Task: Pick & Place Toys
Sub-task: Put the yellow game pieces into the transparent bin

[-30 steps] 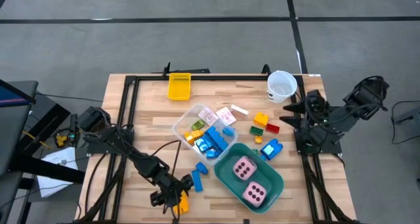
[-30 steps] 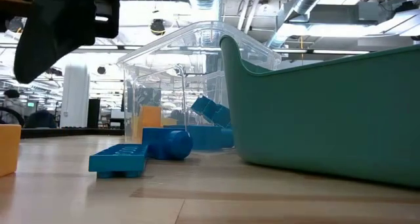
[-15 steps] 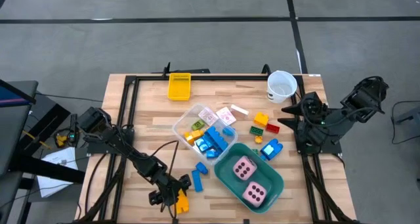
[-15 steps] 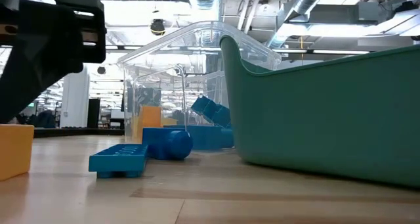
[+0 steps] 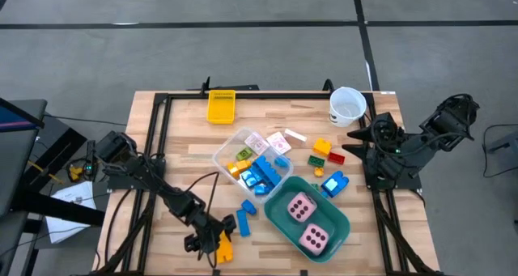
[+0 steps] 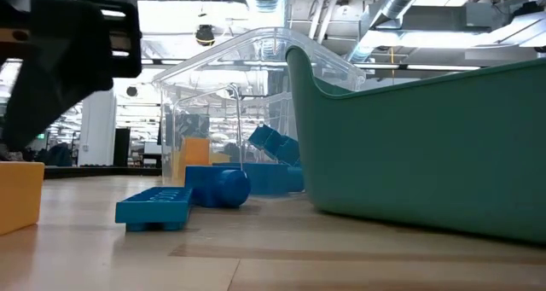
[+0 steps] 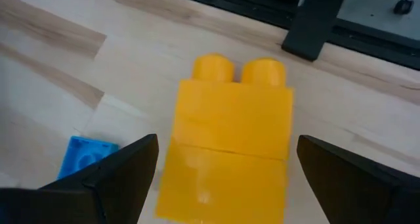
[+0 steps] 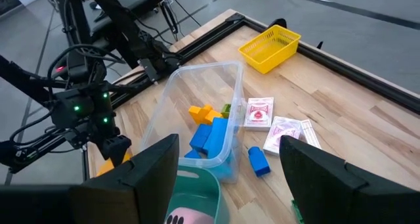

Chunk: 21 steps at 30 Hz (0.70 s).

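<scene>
My left gripper (image 5: 217, 245) sits at the table's (image 5: 186, 130) 7 o'clock edge, fingers spread wide on either side of a yellow brick (image 7: 228, 156) without touching it. The brick is a smooth, glossy block with 2 round studs on one end, lying flat on the wood. A blue brick (image 5: 242, 222) lies just beside it at 2 o'clock. 2 pink dice (image 5: 301, 206) rest inside the teal tub (image 5: 340, 224). My right gripper (image 5: 362, 136) waits at the 3 o'clock edge, spread open, holding nothing.
</scene>
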Motion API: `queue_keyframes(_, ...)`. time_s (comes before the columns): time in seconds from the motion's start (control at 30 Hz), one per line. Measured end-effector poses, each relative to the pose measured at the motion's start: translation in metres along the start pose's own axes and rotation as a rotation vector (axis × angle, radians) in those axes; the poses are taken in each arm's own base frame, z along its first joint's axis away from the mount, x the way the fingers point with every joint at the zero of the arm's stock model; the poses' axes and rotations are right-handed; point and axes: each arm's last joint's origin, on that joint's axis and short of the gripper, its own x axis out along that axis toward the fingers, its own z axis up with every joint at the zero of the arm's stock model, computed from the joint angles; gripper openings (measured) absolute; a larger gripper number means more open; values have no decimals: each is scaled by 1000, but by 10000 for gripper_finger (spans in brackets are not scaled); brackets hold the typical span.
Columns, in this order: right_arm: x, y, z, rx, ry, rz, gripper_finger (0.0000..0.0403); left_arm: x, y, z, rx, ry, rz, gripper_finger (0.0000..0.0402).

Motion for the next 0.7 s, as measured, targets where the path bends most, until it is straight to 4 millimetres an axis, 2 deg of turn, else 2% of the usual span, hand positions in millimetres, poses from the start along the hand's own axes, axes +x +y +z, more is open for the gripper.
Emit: queue_keyframes(0.7,0,0,0,-7,-9,-7,254,5,10,-12,-8,28,-29,363)
